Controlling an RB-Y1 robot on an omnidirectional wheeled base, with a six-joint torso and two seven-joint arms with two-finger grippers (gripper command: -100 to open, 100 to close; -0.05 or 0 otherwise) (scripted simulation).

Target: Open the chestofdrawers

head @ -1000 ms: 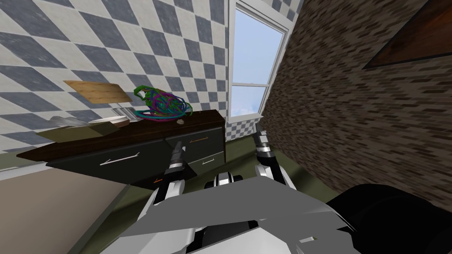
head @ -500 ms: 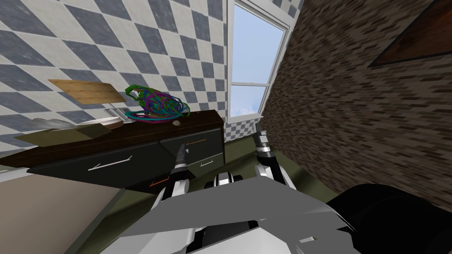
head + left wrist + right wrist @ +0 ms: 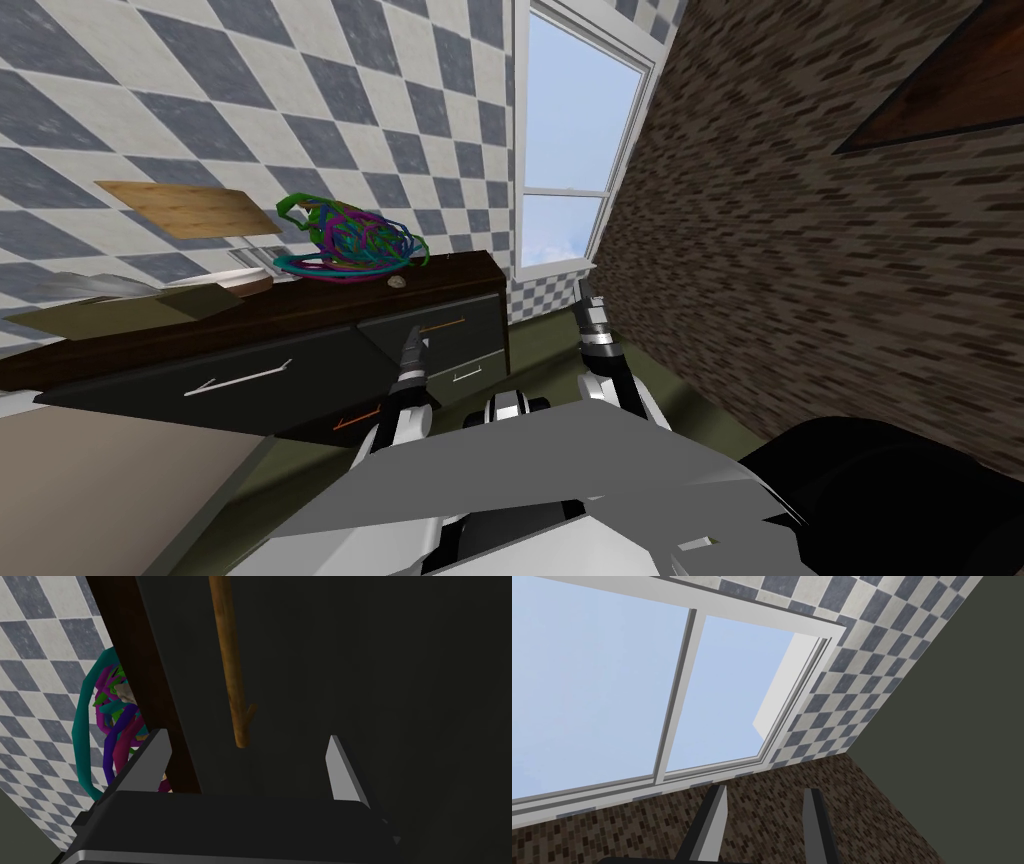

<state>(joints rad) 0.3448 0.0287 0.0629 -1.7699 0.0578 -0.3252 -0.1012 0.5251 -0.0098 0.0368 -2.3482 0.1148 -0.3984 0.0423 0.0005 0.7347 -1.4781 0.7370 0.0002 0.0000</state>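
The chest of drawers (image 3: 300, 305) is dark, with a brown top, and stands along the checkered wall. Its upper right drawer (image 3: 470, 312) carries an orange-brown bar handle (image 3: 443, 324). My left gripper (image 3: 414, 340) is right in front of that drawer. In the left wrist view the left gripper (image 3: 247, 736) is open, and the handle (image 3: 231, 661) ends just between and beyond its fingertips, without touching them. My right gripper (image 3: 583, 293) is held out toward the window, off the chest's right end; the right gripper (image 3: 767, 790) has its fingers apart around nothing.
On the chest's top lie a tangle of coloured wire (image 3: 345, 240), a small pebble-like thing (image 3: 396, 282), a wooden board (image 3: 185, 208) and a plate (image 3: 245, 280). A brick wall (image 3: 800, 250) closes the right side. A beige surface (image 3: 110, 480) lies at lower left.
My view has shifted, so the chest sits further left in the picture. My left gripper has moved a little right and closer to the upper right drawer's handle. The right arm has stayed put.
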